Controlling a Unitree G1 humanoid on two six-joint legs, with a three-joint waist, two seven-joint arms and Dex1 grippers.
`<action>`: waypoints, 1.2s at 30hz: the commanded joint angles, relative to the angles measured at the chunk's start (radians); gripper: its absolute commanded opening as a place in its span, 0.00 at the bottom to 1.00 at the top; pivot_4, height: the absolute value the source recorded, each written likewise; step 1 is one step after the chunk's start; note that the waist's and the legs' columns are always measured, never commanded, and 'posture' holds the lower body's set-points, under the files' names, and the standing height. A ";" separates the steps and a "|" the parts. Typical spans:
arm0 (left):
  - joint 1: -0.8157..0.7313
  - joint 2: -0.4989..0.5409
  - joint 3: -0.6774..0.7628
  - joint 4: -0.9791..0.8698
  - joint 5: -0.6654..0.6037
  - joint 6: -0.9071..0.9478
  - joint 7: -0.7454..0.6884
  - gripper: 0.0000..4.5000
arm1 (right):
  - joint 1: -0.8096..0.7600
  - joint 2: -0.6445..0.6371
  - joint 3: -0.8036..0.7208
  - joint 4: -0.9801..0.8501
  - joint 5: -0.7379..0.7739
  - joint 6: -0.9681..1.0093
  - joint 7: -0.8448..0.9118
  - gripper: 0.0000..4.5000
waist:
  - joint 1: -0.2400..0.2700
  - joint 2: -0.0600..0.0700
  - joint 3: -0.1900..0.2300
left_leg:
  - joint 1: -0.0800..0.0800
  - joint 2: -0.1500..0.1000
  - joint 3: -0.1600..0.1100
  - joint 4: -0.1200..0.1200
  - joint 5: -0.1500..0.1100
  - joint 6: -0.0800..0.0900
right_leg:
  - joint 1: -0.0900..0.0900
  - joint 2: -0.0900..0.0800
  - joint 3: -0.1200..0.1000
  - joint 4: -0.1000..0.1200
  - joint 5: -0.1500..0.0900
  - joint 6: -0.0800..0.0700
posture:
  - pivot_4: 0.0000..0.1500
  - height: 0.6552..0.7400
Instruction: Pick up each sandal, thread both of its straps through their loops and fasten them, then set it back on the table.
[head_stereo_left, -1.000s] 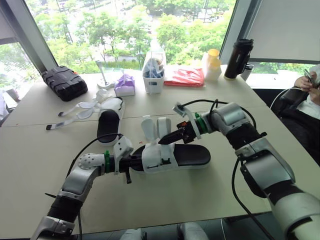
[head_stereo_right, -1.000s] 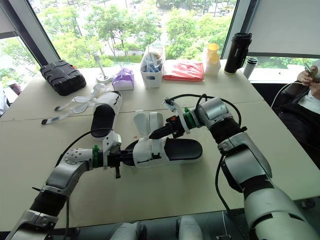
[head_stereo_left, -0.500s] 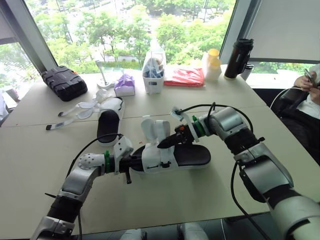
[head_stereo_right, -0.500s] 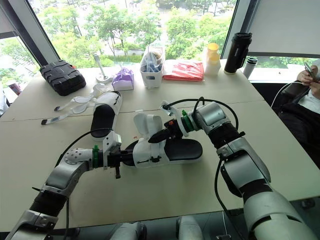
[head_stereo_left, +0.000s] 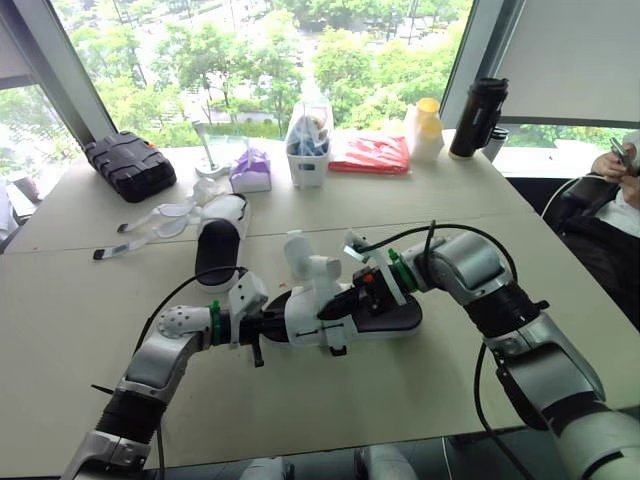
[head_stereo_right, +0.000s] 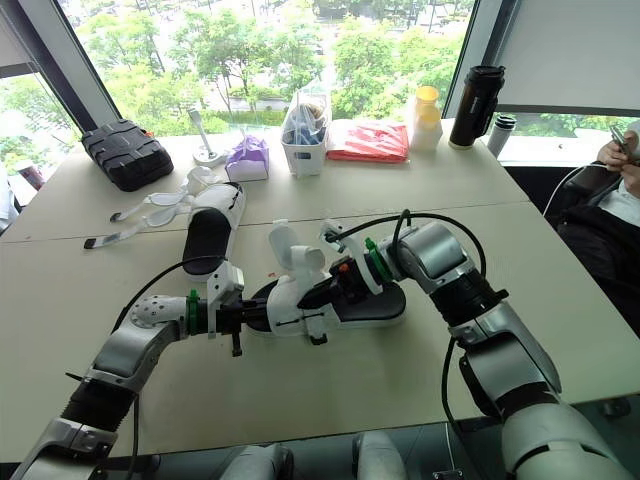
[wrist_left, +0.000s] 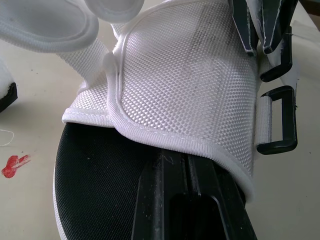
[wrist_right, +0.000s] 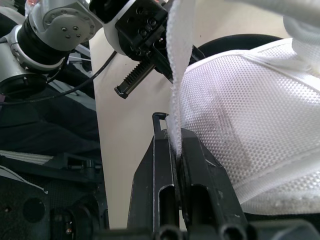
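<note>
Where the sandal (head_stereo_left: 372, 312) lies: mid-table, between the two arms, toe toward the left arm and sole down on the table (head_stereo_left: 420, 390).
Left gripper (head_stereo_left: 262, 325): at the toe end, reaching in under the mesh upper; whether it actually clamps the sandal cannot be told.
Right gripper (wrist_right: 176, 150): closed tight on the thin edge of a white strap (wrist_right: 179, 60), just beside the upper's side.
Loops (wrist_left: 276, 120): two black ones on the upper's side, one empty, the other with a strap already through it.
Other sandal (head_stereo_left: 218, 245): farther back on the left, well apart, straps lying loose.
Step, as judged: pulling the threaded strap to fasten it.
Risk, slip: the pinch is only on the strap's edge, so a firm pull could draw the strap out of the grip.
Risk, misfeed: a soft strap approaching at an angle may fold against the empty loop instead of passing through.
Risk, twist: pulling sideways on the strap could roll the sandal if the toe end is not firmly held, moving the loop off line.
</note>
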 joint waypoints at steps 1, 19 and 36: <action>0.008 -0.005 -0.028 0.019 0.019 0.014 0.000 0.00 | 0.013 -0.038 -0.012 -0.092 0.024 0.017 -0.016 0.34 | 0.001 0.000 0.000 | 0.000 0.000 0.000 0.000 0.000 0.000 | 0.000 0.000 0.000 0.000 0.000 0.000 | 1.00 1.00; 0.001 0.003 -0.026 0.030 0.019 0.011 -0.011 0.00 | 0.286 -0.306 -0.301 -0.484 0.282 0.229 -0.126 0.99 | 0.003 -0.001 0.000 | 0.000 0.001 -0.002 0.000 0.000 0.000 | 0.003 0.000 -0.004 -0.003 0.000 0.000 | 1.00 1.00; -0.005 0.001 -0.038 0.031 0.022 0.020 -0.019 0.00 | 0.568 -0.032 -0.296 -0.547 0.249 -0.016 -0.450 0.99 | 0.000 -0.001 0.000 | 0.001 0.001 -0.002 0.001 0.000 0.000 | 0.004 0.000 -0.004 -0.003 -0.001 0.001 | 1.00 1.00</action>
